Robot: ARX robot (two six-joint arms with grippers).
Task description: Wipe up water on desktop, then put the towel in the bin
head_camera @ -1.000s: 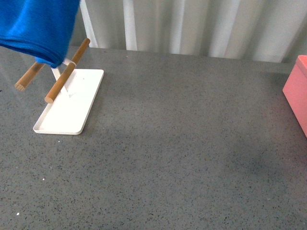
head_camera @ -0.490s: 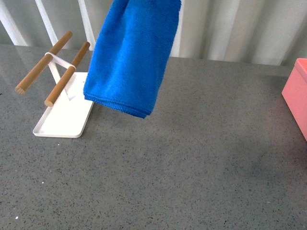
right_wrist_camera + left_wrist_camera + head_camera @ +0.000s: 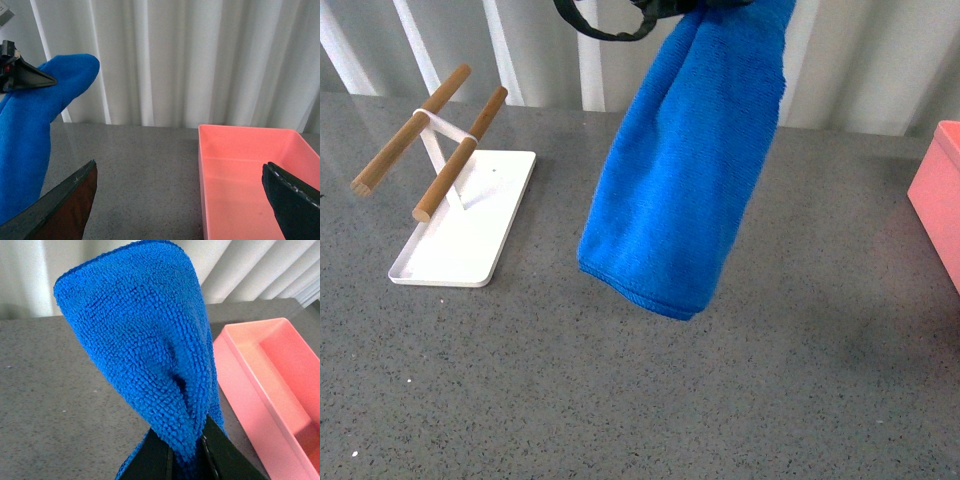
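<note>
Left jaws pinched shut on bunched fold of towel (image 3: 685,190) — grip narrow, most of cloth hanging free. Right jaws spread wide, empty. Towel dangles above middle of surface (image 3: 620,400), lower hem clear of it. Bin (image 3: 942,190) at right edge, rack (image 3: 450,225) near back-left corner.

Risks:
- fluffy fold could creep out of pinch if swung hard
- hanging tail could sway, snag rack rods
- no wet patch I can make out — could set down off target
- bunched cloth may land folded, wipe poorly
</note>
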